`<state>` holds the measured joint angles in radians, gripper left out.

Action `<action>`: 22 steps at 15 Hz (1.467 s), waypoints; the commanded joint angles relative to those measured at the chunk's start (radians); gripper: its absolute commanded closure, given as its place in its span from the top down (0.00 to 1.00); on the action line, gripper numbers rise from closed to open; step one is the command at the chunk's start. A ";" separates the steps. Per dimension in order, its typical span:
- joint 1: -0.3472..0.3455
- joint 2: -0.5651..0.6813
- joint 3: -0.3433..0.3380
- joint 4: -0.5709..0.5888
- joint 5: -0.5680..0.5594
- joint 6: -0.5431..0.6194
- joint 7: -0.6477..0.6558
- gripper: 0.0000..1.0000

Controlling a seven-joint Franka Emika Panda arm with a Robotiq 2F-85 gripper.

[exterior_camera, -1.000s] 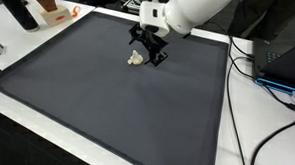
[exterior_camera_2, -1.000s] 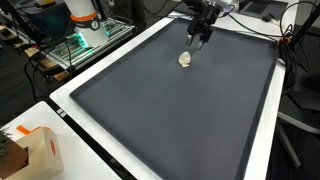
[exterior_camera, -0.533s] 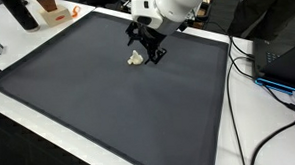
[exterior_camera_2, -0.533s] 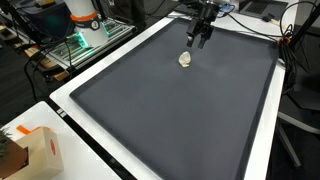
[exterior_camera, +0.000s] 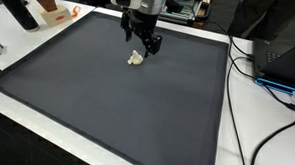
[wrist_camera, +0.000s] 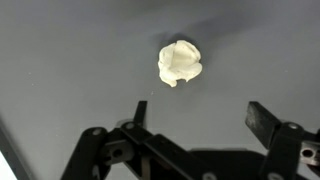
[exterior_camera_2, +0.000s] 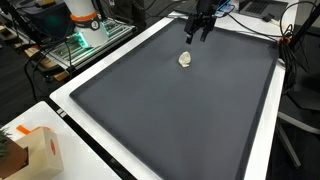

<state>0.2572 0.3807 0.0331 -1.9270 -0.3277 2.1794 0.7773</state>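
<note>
My tool (exterior_camera: 146,45) hangs wide open and empty, touching nothing, above the dark grey mat (exterior_camera: 99,110) that covers the counter. The small cream crumpled lump (exterior_camera: 135,58) lies on the mat toward its far edge, just below the tool. In the wrist view it sits apart from both fingertips (wrist_camera: 264,120).

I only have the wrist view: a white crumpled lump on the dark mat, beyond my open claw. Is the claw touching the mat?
Observer: No, in both exterior views the claw hangs above the mat, apart from the lump.
Operator: Where on the mat is the lump?
Observer: Toward the edge that the arm reaches in over, far from the opposite edge.
Operator: Anything beside the mat?
Observer: Cables lie on the white table along one edge.
</note>
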 commanded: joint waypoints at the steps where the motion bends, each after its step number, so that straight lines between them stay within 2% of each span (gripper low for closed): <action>1: -0.062 -0.091 0.017 -0.068 0.144 0.021 -0.106 1.00; 6: -0.115 -0.160 0.018 -0.085 0.308 0.047 -0.273 1.00; 7: -0.085 -0.110 0.000 -0.028 0.248 0.003 -0.204 1.00; 9: -0.098 -0.132 0.000 -0.037 0.278 0.012 -0.246 1.00; 13: -0.099 -0.139 0.004 -0.045 0.281 0.016 -0.252 1.00; 17: -0.122 -0.064 0.003 -0.023 0.423 -0.043 -0.179 1.00; 19: -0.130 -0.037 -0.001 -0.029 0.487 -0.044 -0.150 1.00; 22: -0.135 -0.006 -0.008 -0.047 0.527 -0.003 -0.129 1.00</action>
<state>0.1318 0.3457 0.0281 -1.9665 0.1480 2.1586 0.6251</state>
